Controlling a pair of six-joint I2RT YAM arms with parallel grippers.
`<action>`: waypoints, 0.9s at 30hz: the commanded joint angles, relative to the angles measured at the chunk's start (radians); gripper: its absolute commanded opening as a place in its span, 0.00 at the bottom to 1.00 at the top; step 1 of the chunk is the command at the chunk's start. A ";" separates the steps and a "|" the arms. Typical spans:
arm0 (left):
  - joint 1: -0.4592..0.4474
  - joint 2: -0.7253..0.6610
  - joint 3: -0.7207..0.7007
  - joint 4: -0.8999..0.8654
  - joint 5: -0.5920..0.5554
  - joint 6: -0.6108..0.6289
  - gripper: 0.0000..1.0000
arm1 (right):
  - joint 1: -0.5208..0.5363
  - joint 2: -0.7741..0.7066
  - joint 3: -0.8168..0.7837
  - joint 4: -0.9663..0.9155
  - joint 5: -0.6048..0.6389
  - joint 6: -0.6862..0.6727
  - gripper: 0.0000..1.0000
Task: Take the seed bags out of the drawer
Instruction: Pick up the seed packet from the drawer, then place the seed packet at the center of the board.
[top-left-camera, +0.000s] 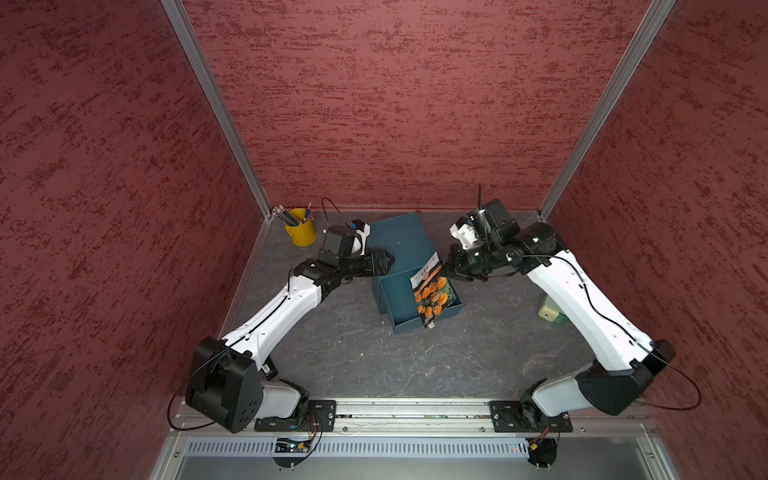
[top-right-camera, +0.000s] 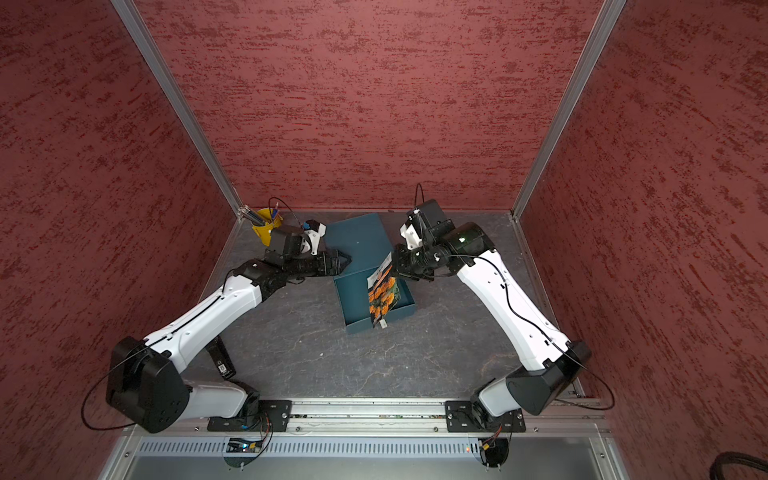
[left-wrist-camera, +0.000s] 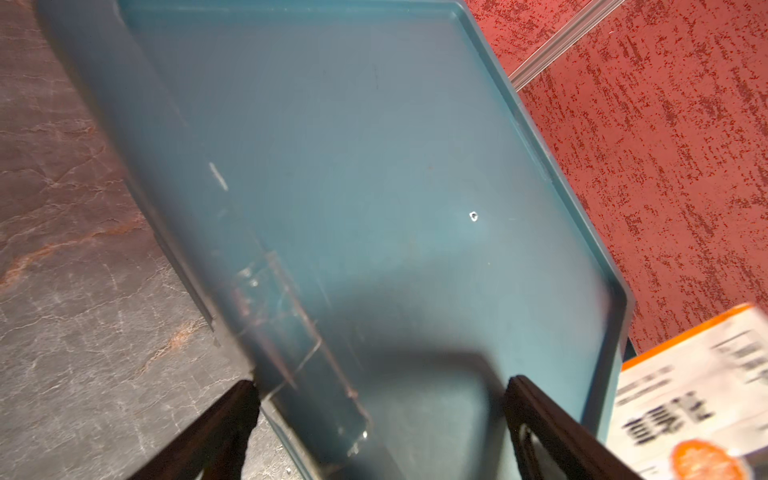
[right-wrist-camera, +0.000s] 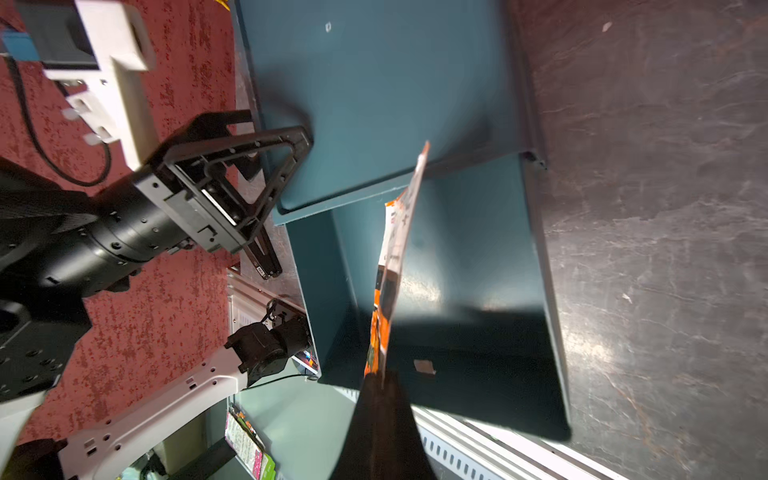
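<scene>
Both top views are sharp and evenly lit, with faint soft shadows on the bench (top-left-camera: 353, 353). Left wrist view: seed bag (left-wrist-camera: 685, 399) blurred, soft shadow on the cabinet top (left-wrist-camera: 374, 166). Right wrist view: glare on the bench, drawer (right-wrist-camera: 478, 249) floor half in dark shadow

Surface: dark grey, stone-veined tabletop (top-left-camera: 340, 365) | far left corner: yellow bucket (top-left-camera: 301, 237) of pencils, upright | far middle: teal cabinet (top-left-camera: 395, 239), its drawer (top-left-camera: 397, 301) drawn out toward the near edge | right side: pale green object (top-left-camera: 548, 312), half hidden, kind unclear
</scene>
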 joint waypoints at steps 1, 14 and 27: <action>-0.008 0.022 0.006 -0.065 -0.016 0.028 0.95 | -0.053 -0.048 0.055 -0.096 -0.007 -0.037 0.00; -0.008 0.032 0.024 -0.073 -0.020 0.031 0.95 | -0.301 -0.068 0.142 -0.168 -0.006 -0.140 0.00; -0.007 0.032 0.020 -0.075 -0.025 0.037 0.95 | -0.369 -0.038 -0.125 0.141 0.114 -0.150 0.00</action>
